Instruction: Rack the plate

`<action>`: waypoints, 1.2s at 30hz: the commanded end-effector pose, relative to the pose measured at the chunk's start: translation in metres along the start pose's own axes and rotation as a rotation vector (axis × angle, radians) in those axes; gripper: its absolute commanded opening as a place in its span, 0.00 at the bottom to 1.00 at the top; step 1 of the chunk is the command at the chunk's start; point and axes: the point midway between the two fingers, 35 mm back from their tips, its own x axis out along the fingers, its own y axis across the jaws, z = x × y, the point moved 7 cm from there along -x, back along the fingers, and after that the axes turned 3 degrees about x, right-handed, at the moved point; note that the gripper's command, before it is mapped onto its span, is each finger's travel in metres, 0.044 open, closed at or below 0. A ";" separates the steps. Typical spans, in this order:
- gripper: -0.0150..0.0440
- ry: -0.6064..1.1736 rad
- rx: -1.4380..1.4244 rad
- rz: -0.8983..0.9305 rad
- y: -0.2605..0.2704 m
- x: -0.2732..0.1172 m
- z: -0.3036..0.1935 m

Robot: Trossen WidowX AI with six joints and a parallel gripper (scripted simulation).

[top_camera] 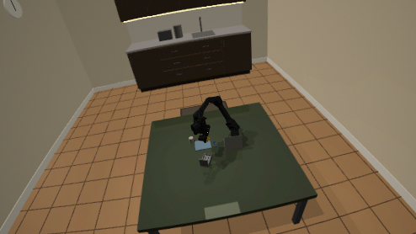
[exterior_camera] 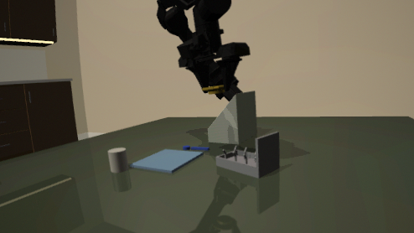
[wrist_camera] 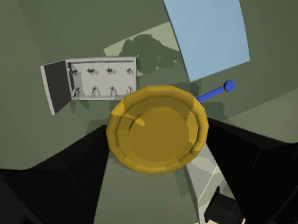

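The yellow plate (top_camera: pixel 208 139) (exterior_camera: pixel 214 89) (wrist_camera: pixel 150 132) is off the table, roughly level, high above it. My gripper (exterior_camera: pixel 217 89) (wrist_camera: pixel 156 127) is shut on the plate, with a black finger at each side of its rim. The grey dish rack (top_camera: pixel 203 162) (exterior_camera: pixel 238 168) (wrist_camera: pixel 102 81) stands on the table, lower than the plate and off to one side. It has two rows of small upright rails and a taller dark panel at one end. Its slots hold nothing that I can see.
A light blue mat (top_camera: pixel 203 146) (exterior_camera: pixel 168 161) (wrist_camera: pixel 210 40) lies flat. A blue spoon-like item (top_camera: pixel 215 143) (exterior_camera: pixel 200 148) (wrist_camera: pixel 210 94) is beside it. A white cylinder (top_camera: pixel 191 140) (exterior_camera: pixel 118 161) stands near the mat. A grey wedge-shaped block (top_camera: pixel 232 142) (exterior_camera: pixel 246 117) stands by the arm's base.
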 end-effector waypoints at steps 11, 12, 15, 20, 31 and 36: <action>0.25 0.191 -0.244 0.164 -0.007 0.042 0.006; 0.25 0.201 -0.261 0.179 -0.008 0.045 0.007; 0.25 0.228 -0.314 0.228 -0.009 0.053 0.008; 0.25 0.261 -0.400 0.317 -0.012 0.067 0.010; 0.25 0.275 -0.581 0.533 -0.019 0.094 0.012; 0.25 0.253 -0.657 0.635 -0.023 0.106 0.013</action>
